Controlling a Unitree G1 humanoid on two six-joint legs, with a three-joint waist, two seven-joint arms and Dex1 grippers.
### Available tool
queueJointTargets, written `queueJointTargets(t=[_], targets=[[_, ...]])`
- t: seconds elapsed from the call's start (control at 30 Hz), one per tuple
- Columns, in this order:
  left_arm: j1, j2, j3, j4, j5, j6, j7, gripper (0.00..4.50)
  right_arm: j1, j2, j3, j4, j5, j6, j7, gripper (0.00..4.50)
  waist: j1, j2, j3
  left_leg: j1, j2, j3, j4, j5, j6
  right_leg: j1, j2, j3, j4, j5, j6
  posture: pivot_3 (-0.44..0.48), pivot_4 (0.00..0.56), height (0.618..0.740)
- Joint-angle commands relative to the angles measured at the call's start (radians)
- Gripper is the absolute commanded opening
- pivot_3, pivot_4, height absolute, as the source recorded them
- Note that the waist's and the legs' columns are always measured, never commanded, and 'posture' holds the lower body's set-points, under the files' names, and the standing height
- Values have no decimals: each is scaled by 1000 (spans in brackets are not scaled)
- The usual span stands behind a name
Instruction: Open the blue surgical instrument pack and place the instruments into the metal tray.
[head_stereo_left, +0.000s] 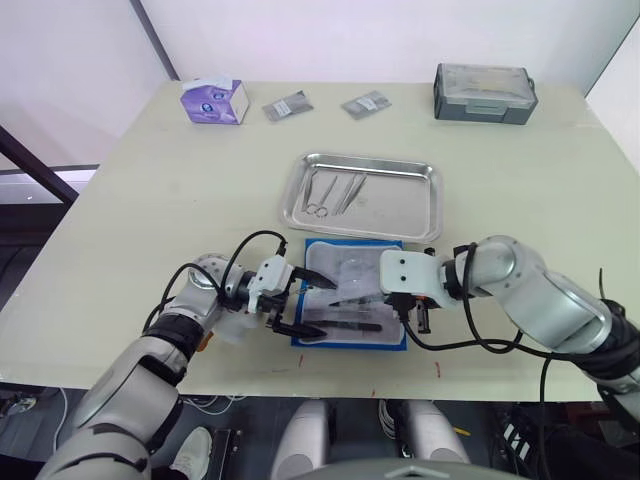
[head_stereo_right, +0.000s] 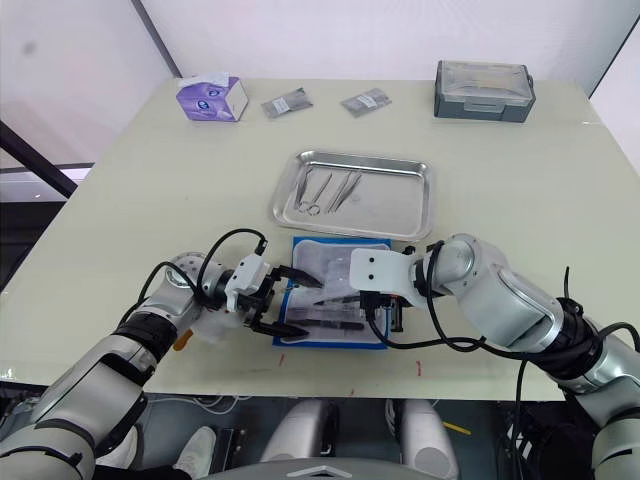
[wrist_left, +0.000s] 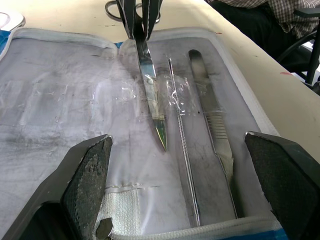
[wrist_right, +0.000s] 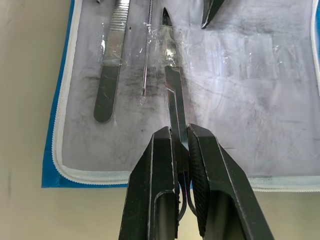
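Observation:
The blue surgical instrument pack (head_stereo_left: 350, 265) lies open on the table, just in front of the metal tray (head_stereo_left: 405, 205). Several instruments (head_stereo_left: 330, 192) lie in the tray's left half. Inside the pack, under clear plastic, are scissors (wrist_right: 172, 95), a thin probe (wrist_right: 146, 65) and flat tweezers (wrist_right: 107, 90). My right gripper (wrist_right: 180, 150) is shut on the scissors just ahead of their ring handles, at the pack's right edge. My left gripper (wrist_left: 177, 147) stands open over the pack's left edge, its fingers spread wide with nothing between them.
At the back of the table are a purple-white tissue box (head_stereo_left: 213, 101), two small grey packets (head_stereo_left: 288, 105) (head_stereo_left: 366, 104) and a grey lidded box (head_stereo_left: 484, 93). The table's front edge runs close below the pack.

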Motion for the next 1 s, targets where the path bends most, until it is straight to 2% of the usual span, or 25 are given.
queueJointTargets(t=[0.03, 0.4, 1.0], targets=[[39, -12, -49, 40, 46, 17, -46, 4500, -37, -8, -67, -60, 32, 8, 3, 25, 0, 0, 0, 0, 0, 0, 0, 0, 0, 0, 0, 0, 0, 0, 0, 0, 150, 738], [41, -17, -49, 41, 48, 14, -46, 4500, -24, -70, -134, -73, 103, -8, 4, 25, 1, 0, 0, 0, 0, 0, 0, 0, 0, 0, 0, 0, 0, 0, 0, 0, 150, 738], [45, -35, -26, 47, 52, 22, -46, 4500, 170, -194, -307, -22, 143, -273, 35, 25, 2, 0, 0, -1, 0, 0, 0, 0, 0, 0, 0, 0, 0, 0, 0, 0, 150, 738]])
